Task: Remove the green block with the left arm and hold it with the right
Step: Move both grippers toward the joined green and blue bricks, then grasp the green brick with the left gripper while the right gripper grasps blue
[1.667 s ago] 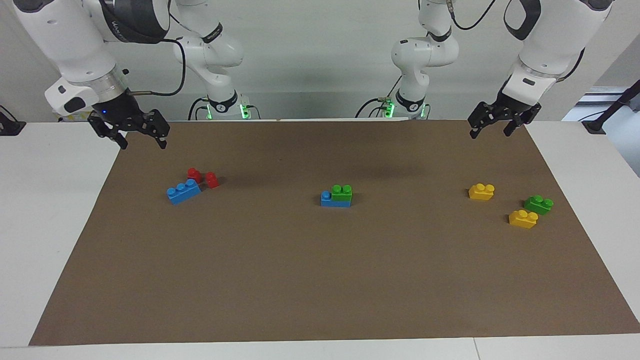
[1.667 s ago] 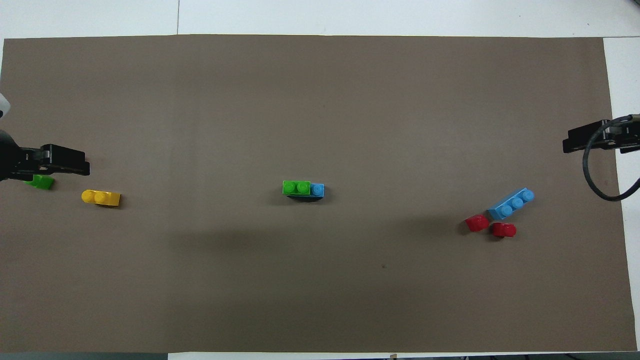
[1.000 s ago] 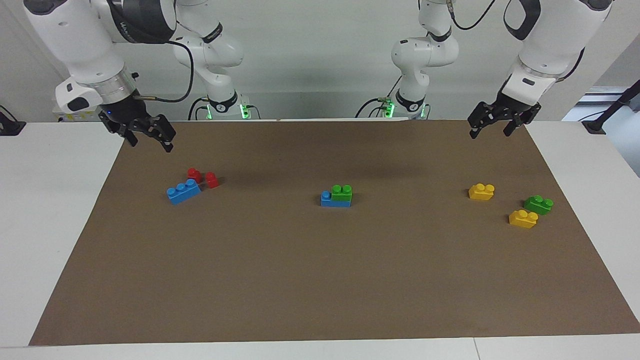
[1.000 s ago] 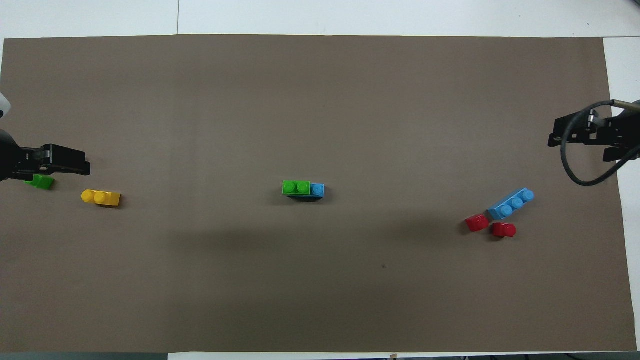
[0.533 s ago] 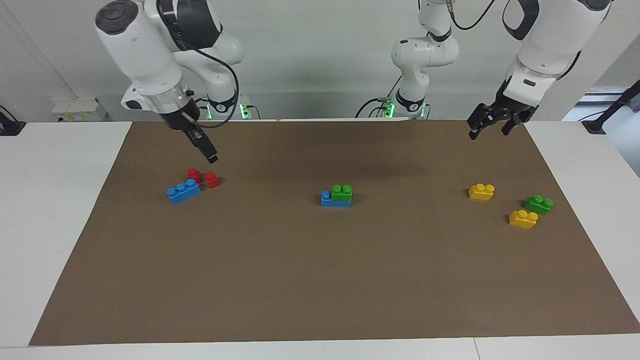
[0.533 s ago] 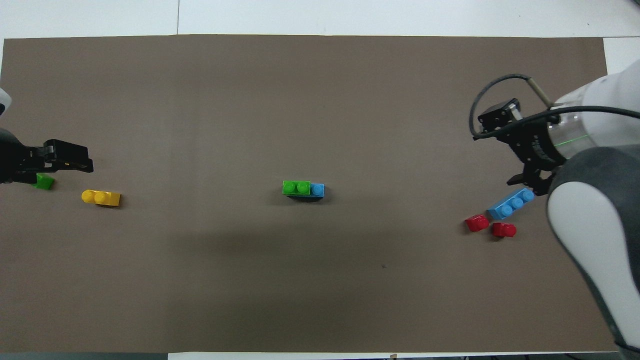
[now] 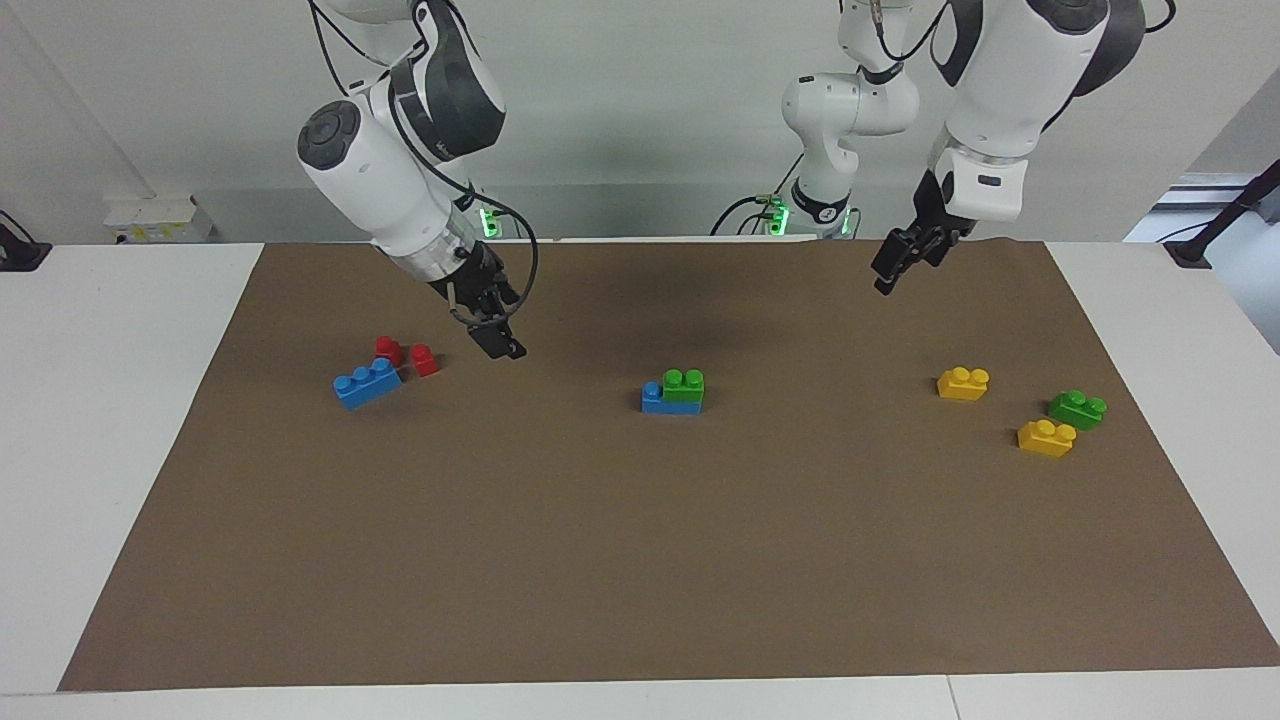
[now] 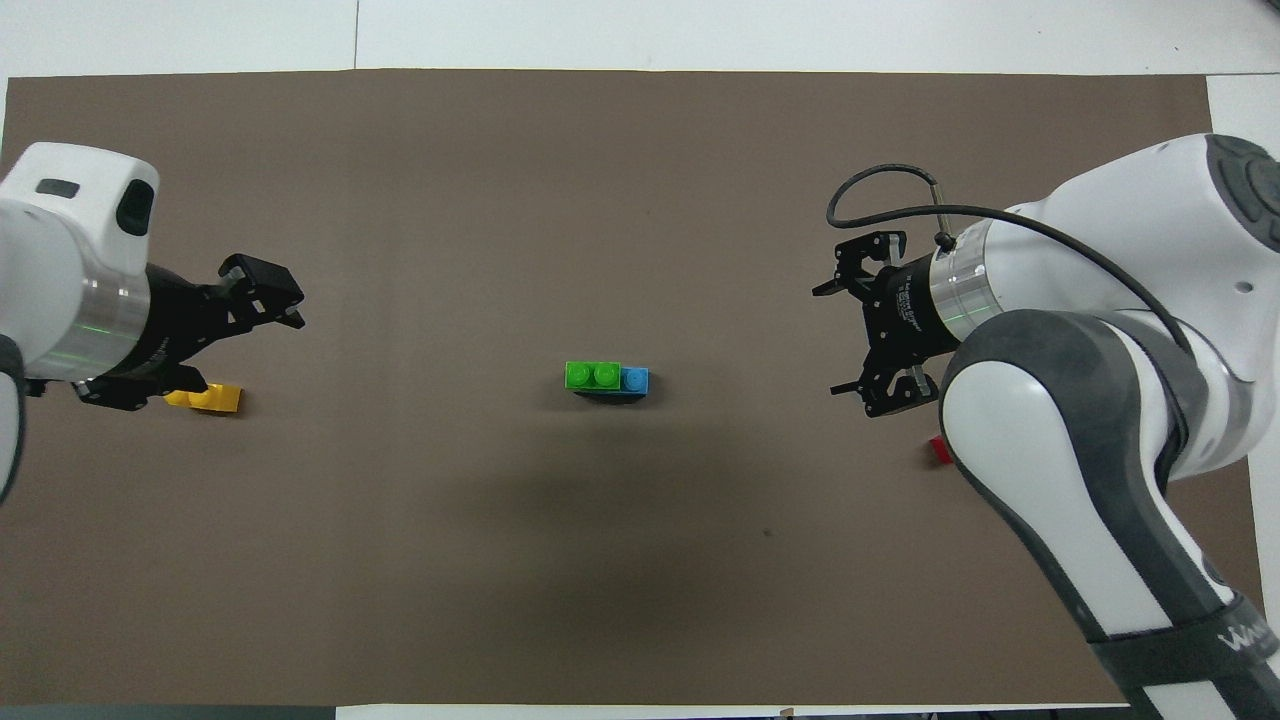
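Here the brown mat (image 7: 640, 560) covers the tabletop (image 7: 100, 420), and at its middle the green block (image 7: 684, 387) sits pressed onto a blue brick (image 7: 660, 402). Right gripper (image 8: 845, 335) hangs over bare mat between that stack and the red pieces (image 7: 405, 355), fingers spread, holding nothing. Left gripper (image 8: 265, 300) is over the mat toward the left arm's end, up in the air near the yellow bricks (image 7: 963, 383); fingers parted, empty.

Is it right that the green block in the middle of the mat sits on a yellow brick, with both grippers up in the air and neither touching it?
Not quite. The green block sits on a blue brick, not a yellow one; the facing view shows it. The rest holds: the left gripper and right gripper are both in the air, neither touching it.
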